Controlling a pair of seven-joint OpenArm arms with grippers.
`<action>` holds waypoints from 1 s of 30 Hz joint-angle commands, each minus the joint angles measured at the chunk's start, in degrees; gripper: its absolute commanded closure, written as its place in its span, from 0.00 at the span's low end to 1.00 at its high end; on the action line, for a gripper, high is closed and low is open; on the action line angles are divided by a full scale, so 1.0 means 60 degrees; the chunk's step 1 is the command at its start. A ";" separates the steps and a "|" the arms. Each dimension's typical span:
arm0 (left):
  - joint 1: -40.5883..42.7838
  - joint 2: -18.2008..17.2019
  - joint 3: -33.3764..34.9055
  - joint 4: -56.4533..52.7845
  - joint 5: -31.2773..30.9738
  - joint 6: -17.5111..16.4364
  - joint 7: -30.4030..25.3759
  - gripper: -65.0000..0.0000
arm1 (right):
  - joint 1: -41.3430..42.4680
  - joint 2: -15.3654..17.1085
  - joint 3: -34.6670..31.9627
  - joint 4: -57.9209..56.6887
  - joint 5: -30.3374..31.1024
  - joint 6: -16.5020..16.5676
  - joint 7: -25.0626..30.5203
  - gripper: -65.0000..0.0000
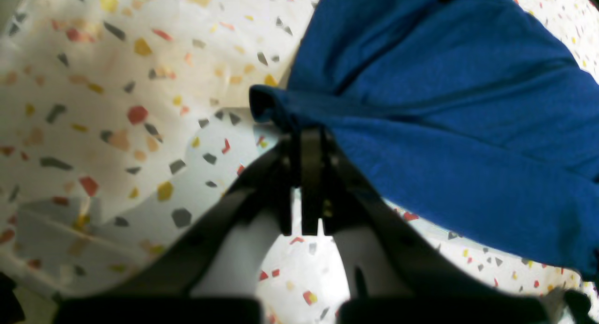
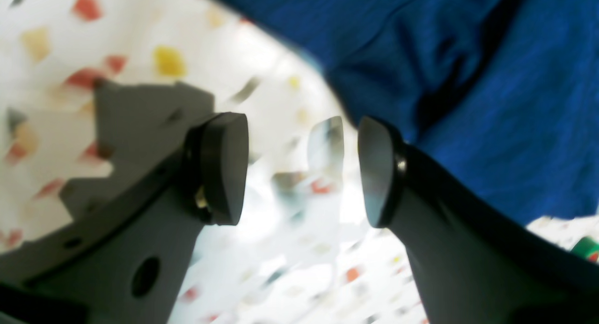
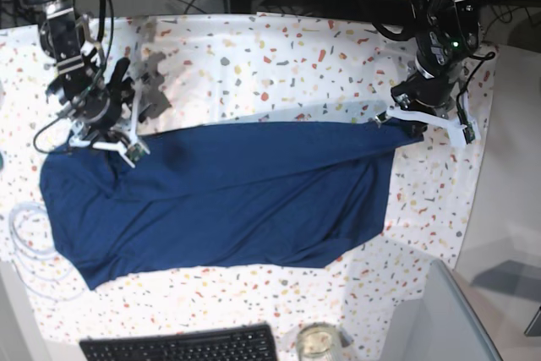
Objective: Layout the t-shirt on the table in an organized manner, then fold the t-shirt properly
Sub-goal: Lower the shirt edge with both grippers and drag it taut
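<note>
On speckled table [image 3: 279, 65], soft navy t-shirt [image 3: 228, 200] lies creased, spread.

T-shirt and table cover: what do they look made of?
t-shirt: soft knit fabric, probably cotton jersey, matte navy; it drapes in folds and bunches where the left gripper pinches it. table cover: white sheet with printed terrazzo flecks, slight sheen, wrinkles at the edges; likely thin plastic or coated cloth, hard to say which.

The t-shirt [image 3: 220, 200] covers the middle of the table [image 3: 296, 65]. Bare table stays free behind it and on the right side. Near the front edge, a keyboard [image 3: 182, 346], a jar [image 3: 317, 342] and a white cable [image 3: 25, 230] stand in the way.
</note>
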 commanded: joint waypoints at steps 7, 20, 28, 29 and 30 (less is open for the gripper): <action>-0.0024 -0.0012 -0.0052 0.0167 0.0003 -0.0046 -0.0187 1.00 | 0.0526 0.0141 0.0042 -0.0693 -0.0037 -0.0113 0.0632 0.47; -0.0039 -0.0012 -0.0008 0.0167 0.0018 -0.0031 -0.0187 1.00 | -0.0529 0.0185 0.0071 0.0361 -0.0037 -0.0113 0.0588 1.00; 0.0225 -0.0027 -0.0037 0.0167 0.0076 -0.0031 -0.0187 1.00 | -0.1598 0.0244 0.0071 0.2530 -0.0037 -0.0070 -0.0628 1.00; 0.0283 -0.0041 -0.0081 0.0167 0.0076 -0.0031 -0.0187 1.00 | -0.1657 0.0244 0.0071 0.2691 -0.0037 -0.0070 -0.0760 1.00; 0.0342 -0.0056 -0.0096 0.0167 0.0076 -0.0031 -0.0187 1.00 | -0.1730 0.0244 0.0056 0.2852 -0.0037 -0.0070 -0.0892 1.00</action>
